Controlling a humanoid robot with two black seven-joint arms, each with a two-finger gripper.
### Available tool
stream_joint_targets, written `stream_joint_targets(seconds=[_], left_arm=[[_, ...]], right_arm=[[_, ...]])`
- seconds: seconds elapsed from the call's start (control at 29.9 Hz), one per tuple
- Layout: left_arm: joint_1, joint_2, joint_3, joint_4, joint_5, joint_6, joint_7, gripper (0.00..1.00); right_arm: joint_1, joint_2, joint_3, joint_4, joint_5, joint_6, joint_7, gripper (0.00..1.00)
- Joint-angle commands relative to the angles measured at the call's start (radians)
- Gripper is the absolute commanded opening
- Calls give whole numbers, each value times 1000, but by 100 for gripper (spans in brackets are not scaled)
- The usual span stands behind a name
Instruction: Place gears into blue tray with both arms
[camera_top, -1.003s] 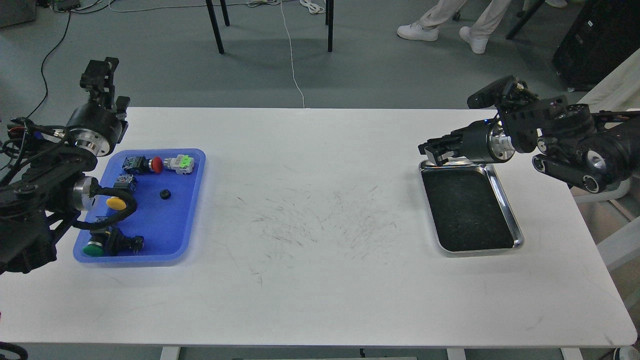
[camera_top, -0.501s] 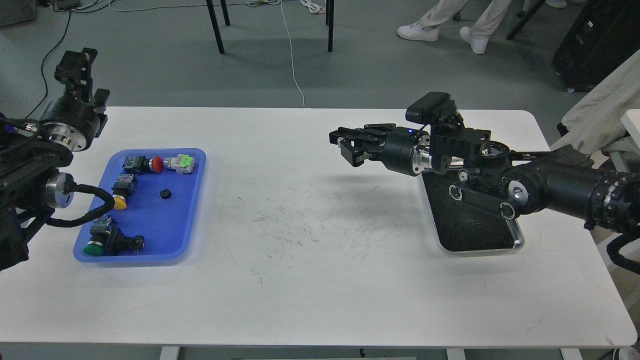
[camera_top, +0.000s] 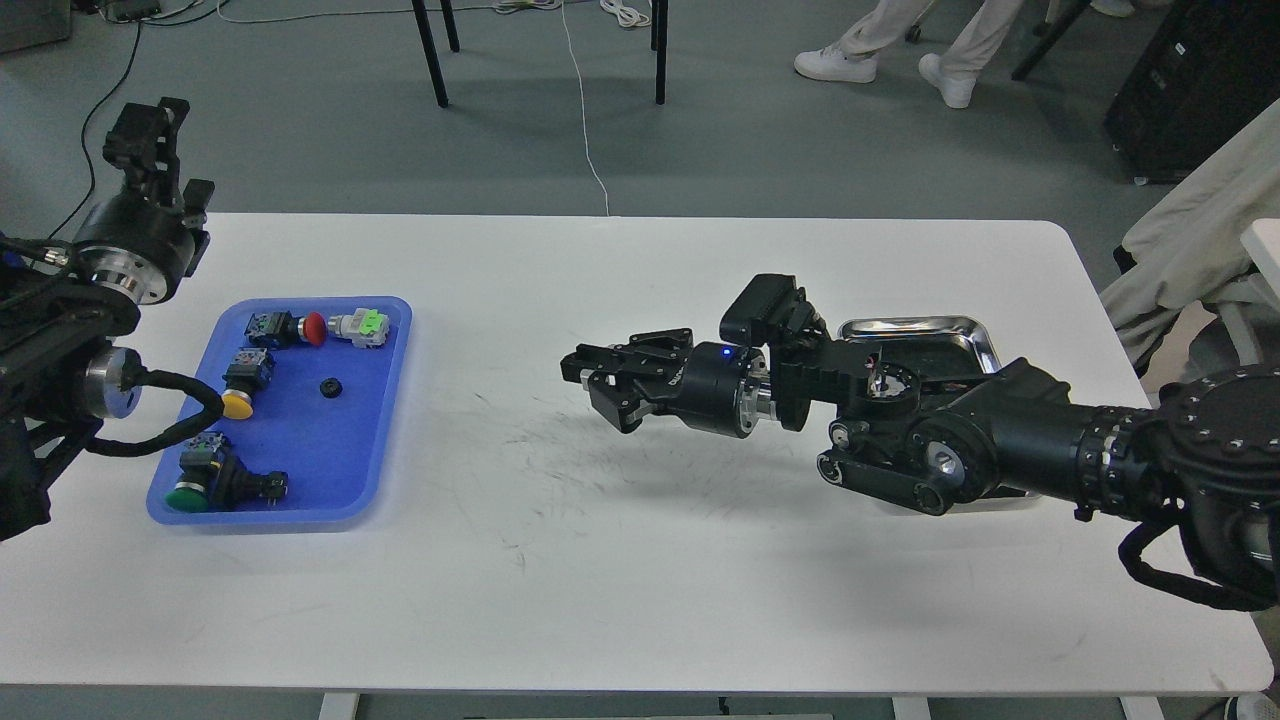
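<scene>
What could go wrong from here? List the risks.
1. The right gripper is over bare table, heading toward the blue tray; whether it holds a gear cannot be seen, so it may arrive with nothing or drop one on the way.
2. The tray already holds switches and one gear; a careless release could knock them.
3. The left gripper sits by the tray's far-left side, so the arms could crowd each other.

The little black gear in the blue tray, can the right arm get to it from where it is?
Probably yes. The right gripper hangs over bare table, pointing toward the blue tray, nothing between. The gear lies in open space, clear of the switches.
</scene>
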Motion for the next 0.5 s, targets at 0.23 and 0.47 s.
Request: stream_joint_targets(seconds=[0.23,0.47], left_arm=[[0,31,-2,-17,0,0,0,97],[0,46,-5,-28,0,0,0,97]], right_arm=[[-66,36,-68,-52,-115,-29,0,1],[-89,36,-105,-124,-116,-35,0,1]])
